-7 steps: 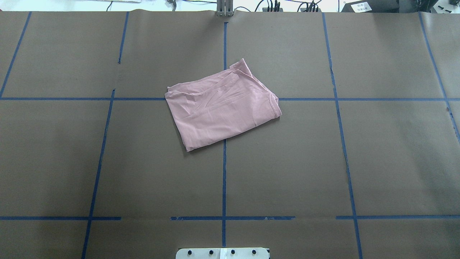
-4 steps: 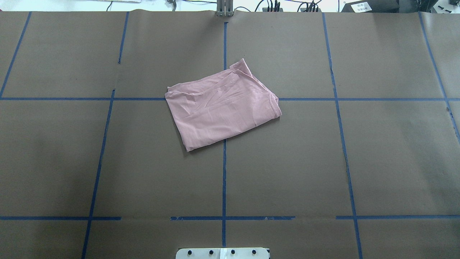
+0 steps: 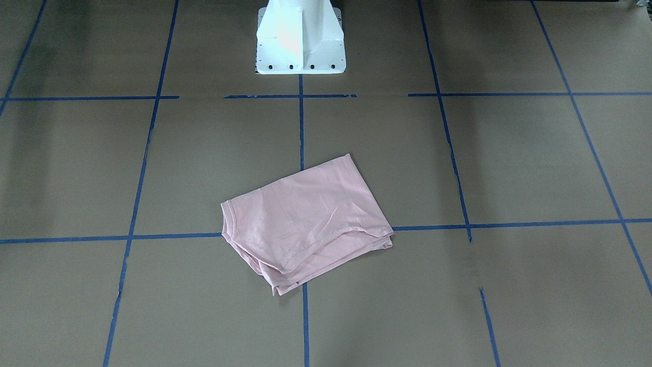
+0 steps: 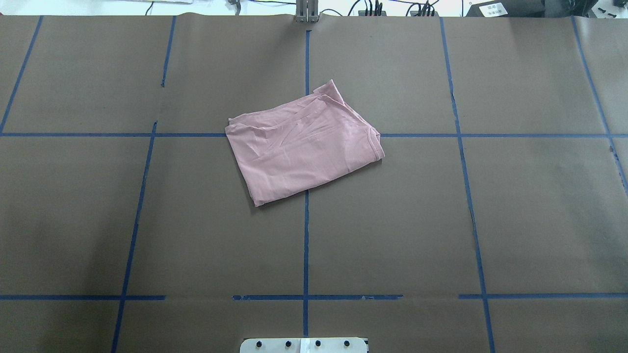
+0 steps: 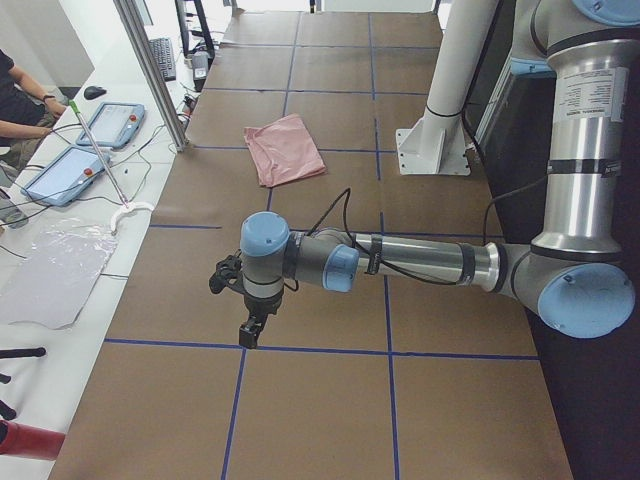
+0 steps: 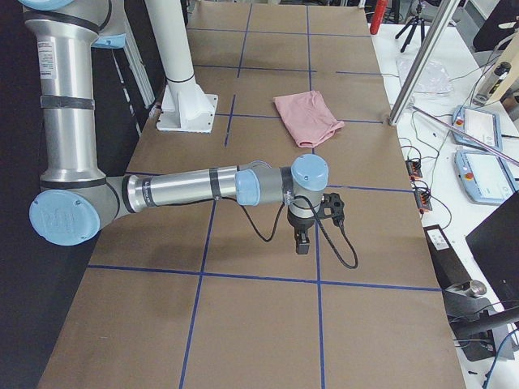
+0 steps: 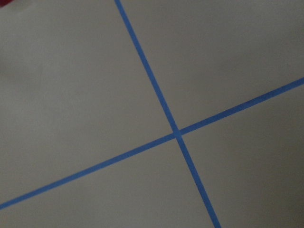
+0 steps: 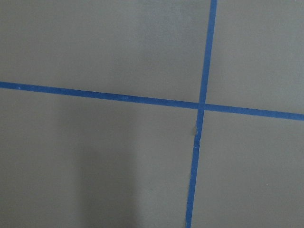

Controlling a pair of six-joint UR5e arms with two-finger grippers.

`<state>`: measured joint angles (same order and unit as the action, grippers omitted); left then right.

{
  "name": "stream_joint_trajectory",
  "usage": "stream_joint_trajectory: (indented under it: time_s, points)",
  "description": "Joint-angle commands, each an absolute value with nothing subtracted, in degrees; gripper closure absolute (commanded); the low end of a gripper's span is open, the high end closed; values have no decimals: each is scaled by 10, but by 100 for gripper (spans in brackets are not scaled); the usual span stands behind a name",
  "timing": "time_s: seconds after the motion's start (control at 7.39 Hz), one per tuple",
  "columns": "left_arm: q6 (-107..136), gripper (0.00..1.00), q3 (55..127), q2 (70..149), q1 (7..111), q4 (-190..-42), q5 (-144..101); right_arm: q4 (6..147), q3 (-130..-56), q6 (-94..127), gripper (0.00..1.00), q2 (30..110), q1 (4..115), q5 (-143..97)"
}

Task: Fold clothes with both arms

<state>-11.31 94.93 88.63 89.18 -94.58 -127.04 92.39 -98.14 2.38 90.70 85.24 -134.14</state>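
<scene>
Midway across the table [image 4: 441, 220] lies the folded T-shirt [image 4: 304, 144]; the left gripper [image 5: 247, 338] and right gripper [image 6: 302, 246] hang well away from it, and I cannot tell whether either is open or closed.

The pale pink short-sleeved T-shirt [image 4: 304, 144] lies folded into a flat, lightly creased rectangle just toward 12 o'clock from the table's [image 4: 441, 235] middle in the overhead view. Its long edges run from 8 to 2 o'clock. The silver-grey jointed left arm [image 5: 420, 262] and right arm [image 6: 186, 188] each stretch level, well apart from it. The black left gripper [image 5: 250, 330] and right gripper [image 6: 302, 241] point down; whether they are open cannot be told.
</scene>
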Motion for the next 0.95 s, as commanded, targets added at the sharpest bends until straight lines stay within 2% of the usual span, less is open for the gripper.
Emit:
stream_joint_trajectory:
  time_s: [0.0, 0.14, 0.81]
  points:
    - [-155, 0, 924, 882, 907, -910, -1329, 923, -967, 19, 0, 925, 878, -1366]
    - [-156, 0, 923, 882, 907, -909, -1330, 923, -948, 15, 0, 925, 899, -1372]
    - [-149, 0, 921, 882, 906, -913, -1330, 921, -946, -32, 0, 951, 925, -1368]
